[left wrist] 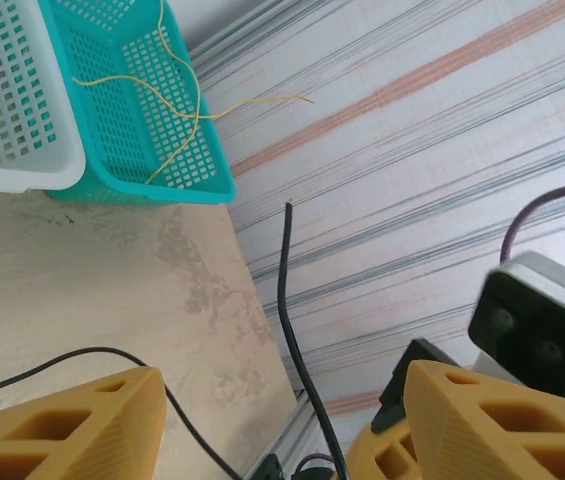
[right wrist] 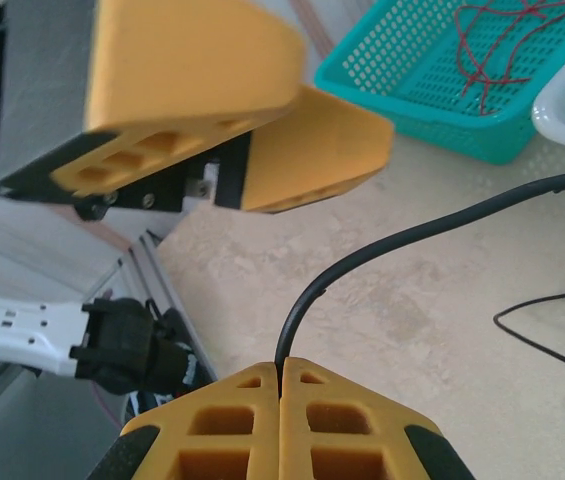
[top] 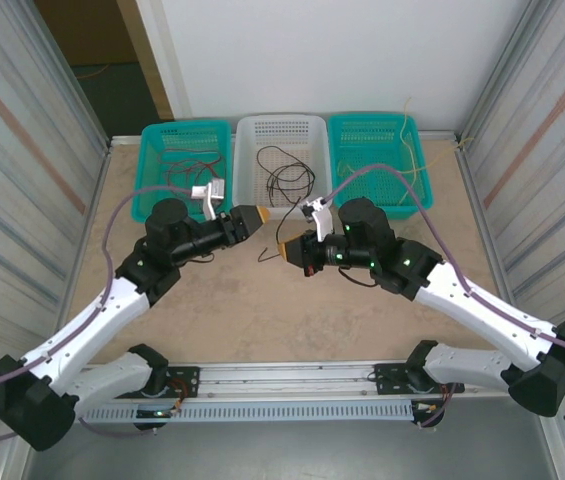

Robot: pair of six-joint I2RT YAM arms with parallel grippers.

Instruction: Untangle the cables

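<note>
My right gripper (top: 284, 249) (right wrist: 280, 365) is shut on a thin black cable (right wrist: 382, 245) (top: 267, 255), which rises from the closed pads and curves off to the right above the table. That cable's free end (left wrist: 292, 300) stands beyond the spread yellow fingers of my left gripper (left wrist: 282, 378) (top: 252, 217), which is open and facing the right one just above it. A second black cable (right wrist: 542, 320) (left wrist: 102, 353) lies loose on the tabletop. Red cables (top: 184, 172) (right wrist: 502, 45), black cables (top: 284, 175) and yellow cables (top: 402, 150) (left wrist: 177, 95) lie in the baskets.
Three baskets stand in a row at the table's far edge: a teal one (top: 152, 150) on the left, a white one (top: 247, 135) in the middle, a teal one (top: 337, 135) on the right. Corrugated metal walls (top: 32, 150) close both sides. Pale-purple hoses (top: 122, 215) loop over the arms.
</note>
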